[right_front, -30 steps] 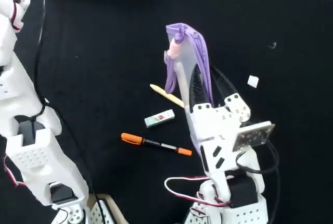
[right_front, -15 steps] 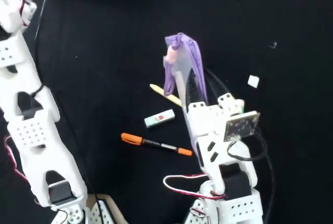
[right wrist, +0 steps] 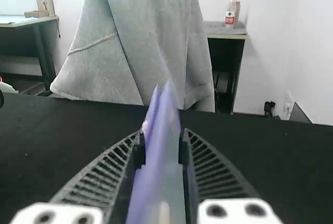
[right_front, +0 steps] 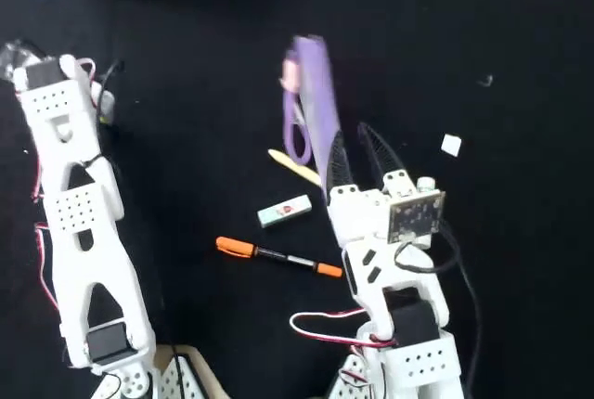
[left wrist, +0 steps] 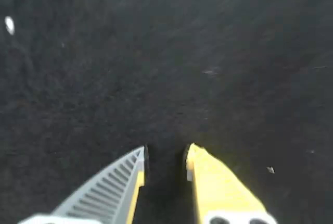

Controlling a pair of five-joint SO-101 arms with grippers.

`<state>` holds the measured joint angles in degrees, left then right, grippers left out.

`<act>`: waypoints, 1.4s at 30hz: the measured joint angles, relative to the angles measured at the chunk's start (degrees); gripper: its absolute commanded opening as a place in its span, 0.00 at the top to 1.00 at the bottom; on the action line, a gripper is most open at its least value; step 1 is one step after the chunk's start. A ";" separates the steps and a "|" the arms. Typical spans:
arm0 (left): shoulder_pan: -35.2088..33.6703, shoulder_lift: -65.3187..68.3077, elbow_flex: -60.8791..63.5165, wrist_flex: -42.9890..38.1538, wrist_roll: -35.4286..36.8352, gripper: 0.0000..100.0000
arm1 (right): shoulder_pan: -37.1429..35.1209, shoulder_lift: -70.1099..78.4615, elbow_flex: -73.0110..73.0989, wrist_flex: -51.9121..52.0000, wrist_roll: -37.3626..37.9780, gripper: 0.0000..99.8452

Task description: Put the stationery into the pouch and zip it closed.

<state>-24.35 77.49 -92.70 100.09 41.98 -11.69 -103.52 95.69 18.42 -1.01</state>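
Note:
A purple pouch (right_front: 312, 102) is held up off the black table, edge-on, with a pink tag (right_front: 290, 74) near its top. My right gripper (right_front: 351, 144) is part open around the pouch's lower part; the right wrist view shows the pouch (right wrist: 162, 125) between the fingers (right wrist: 117, 164). On the table lie an orange marker (right_front: 278, 257), a small eraser (right_front: 284, 211) and a yellow pencil (right_front: 295, 166), left of the right arm. My left gripper (left wrist: 165, 153) hovers over bare table at the far left, slightly open and holding nothing.
A small white scrap (right_front: 451, 146) lies right of the right arm. The left arm's white body (right_front: 79, 223) stands along the table's left side. Behind the table, a chair with grey cloth (right wrist: 135, 41) over it.
The left arm has swung in from the left edge and lowered over the table. The right gripper has turned the pouch edge-on and shifted it slightly left.

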 measured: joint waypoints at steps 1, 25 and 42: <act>-0.09 1.05 -0.62 0.00 0.00 0.85 | 0.00 0.00 0.35 0.00 0.00 0.89; 0.26 7.03 -3.16 -0.53 0.09 0.86 | 3.08 0.00 0.97 20.13 0.00 0.89; 0.26 20.84 -2.02 -27.08 -0.35 0.86 | 3.08 0.00 0.97 41.23 0.00 0.89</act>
<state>-24.09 98.33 -94.73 73.01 41.63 -8.62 -103.52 96.66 59.65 -1.01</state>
